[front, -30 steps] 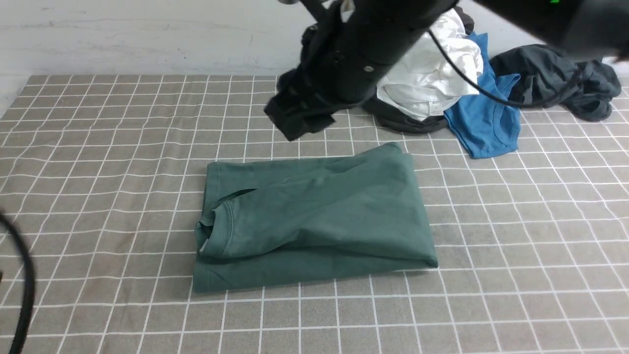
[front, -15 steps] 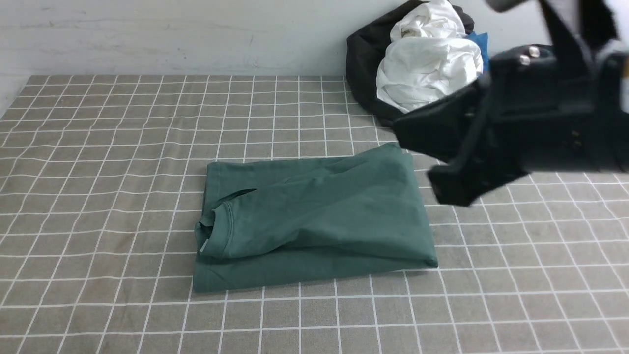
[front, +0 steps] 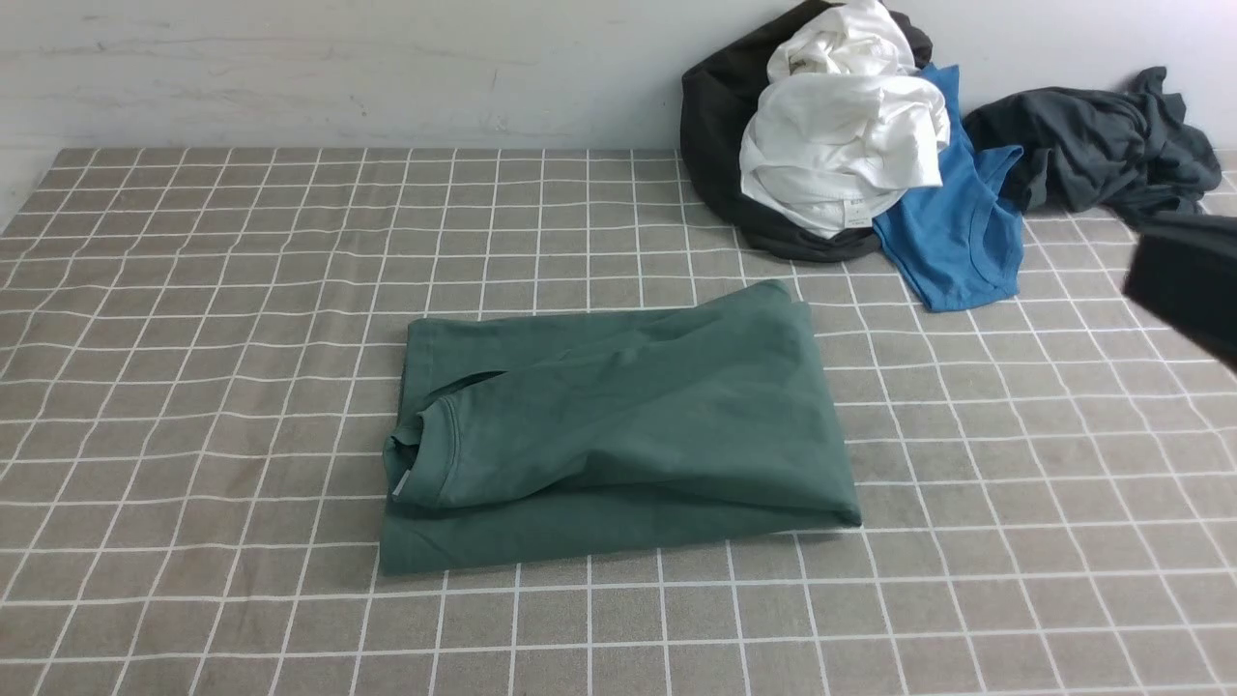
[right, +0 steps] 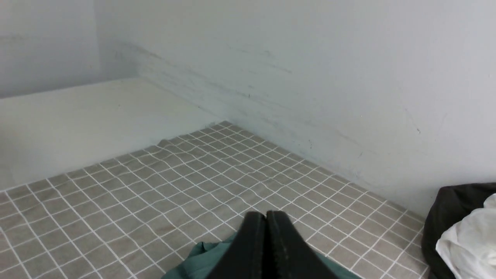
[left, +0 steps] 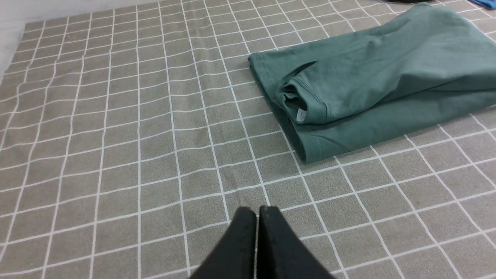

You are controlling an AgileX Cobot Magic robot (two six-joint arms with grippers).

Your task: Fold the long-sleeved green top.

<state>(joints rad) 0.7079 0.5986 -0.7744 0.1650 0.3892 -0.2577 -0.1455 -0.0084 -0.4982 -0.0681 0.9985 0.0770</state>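
Front view has the green long-sleeved top (front: pixel 618 425) lying folded mid-tabletop (front: pixel 193 338), collar toward the robot's left, nothing touching it. Left gripper (left: pixel 256 217) is clenched empty above bare checked cloth, and right gripper (right: pixel 266 221) is clenched empty too, high up to the right of the top.

The right arm (front: pixel 1184 280) has swung from mid-table to the right edge (mostly, it seems, out of frame).

right gripper (right: pixel 266 217) closed, high up, well to the right of the green top.
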